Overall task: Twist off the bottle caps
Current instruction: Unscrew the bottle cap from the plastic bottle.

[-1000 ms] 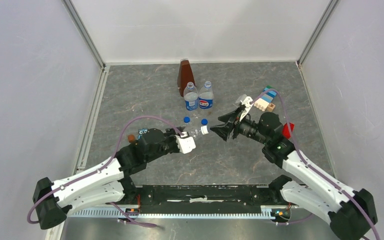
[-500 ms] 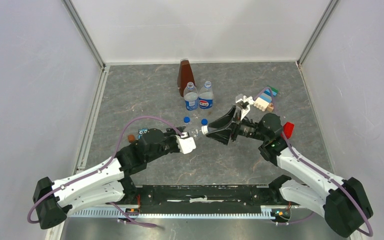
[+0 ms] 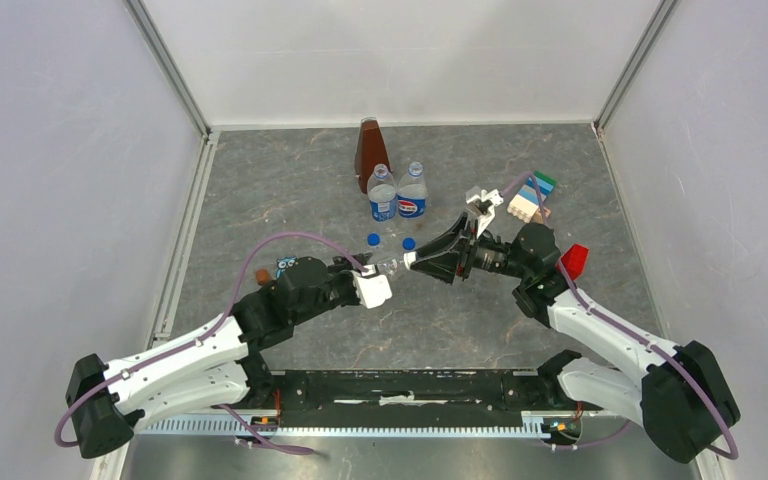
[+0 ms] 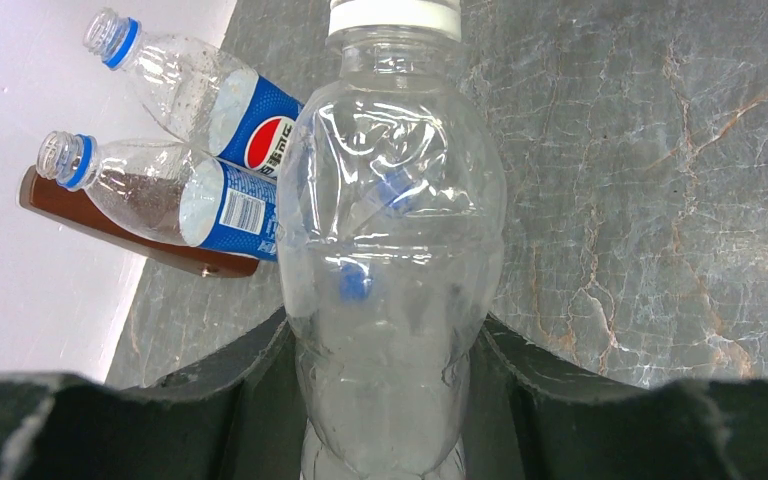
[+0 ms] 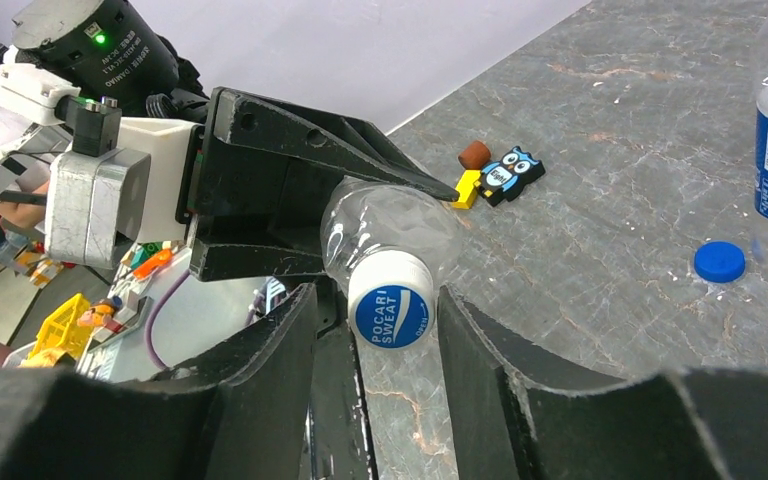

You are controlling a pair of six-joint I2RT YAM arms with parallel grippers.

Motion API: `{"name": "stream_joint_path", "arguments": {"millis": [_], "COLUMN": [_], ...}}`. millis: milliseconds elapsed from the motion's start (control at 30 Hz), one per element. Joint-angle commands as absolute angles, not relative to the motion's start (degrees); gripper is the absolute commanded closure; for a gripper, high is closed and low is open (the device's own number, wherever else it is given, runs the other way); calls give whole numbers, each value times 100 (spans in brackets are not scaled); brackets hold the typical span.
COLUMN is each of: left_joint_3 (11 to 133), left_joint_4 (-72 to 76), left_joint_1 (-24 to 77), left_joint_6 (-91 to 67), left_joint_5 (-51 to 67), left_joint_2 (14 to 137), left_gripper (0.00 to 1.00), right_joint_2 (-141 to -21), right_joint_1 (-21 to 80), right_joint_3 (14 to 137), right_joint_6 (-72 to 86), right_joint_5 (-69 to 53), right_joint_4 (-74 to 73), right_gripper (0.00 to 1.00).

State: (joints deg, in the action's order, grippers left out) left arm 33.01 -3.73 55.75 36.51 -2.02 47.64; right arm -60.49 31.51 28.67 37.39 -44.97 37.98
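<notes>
My left gripper [image 3: 378,272] is shut on the small unlabelled clear bottle [image 3: 392,264], holding it level above the table with its neck pointing right; the bottle fills the left wrist view [image 4: 395,250]. Its white cap [image 5: 390,303] with a blue mark is still on the neck. My right gripper [image 5: 378,300] is open, with one finger on each side of that cap and a small gap on both sides. Two blue-labelled bottles [image 3: 383,195] [image 3: 413,192] stand uncapped at the back. Two blue caps [image 3: 373,240] [image 3: 409,243] lie on the table in front of them.
A brown pyramid-shaped object [image 3: 370,148] stands behind the labelled bottles. Toy blocks [image 3: 530,200] and a red block [image 3: 573,260] lie at the right beside my right arm. An owl toy [image 3: 285,268] and a small brown block [image 3: 262,277] lie by my left arm.
My right gripper has moved left, and its open fingers now flank the white cap. My left gripper and the bottle have stayed still.
</notes>
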Motion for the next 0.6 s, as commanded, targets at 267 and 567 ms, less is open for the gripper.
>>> {"name": "stream_joint_path", "arguments": {"millis": [267, 567], "left_joint_3": [3253, 4062], "left_joint_4": [205, -980], "left_joint_1": [5590, 4705], "left_joint_6": [3673, 2530], "left_joint_5": [229, 2490], "left_joint_2": [4645, 4760], "left_gripper": [98, 98], "right_joint_2": [-6186, -5164], "right_joint_1": [3164, 3186], "right_joint_3": [3076, 2706], "right_joint_6": [3333, -954], "right_joint_5": [-5360, -6383], "right_joint_4": [4323, 3597], "right_gripper": [85, 100]}}
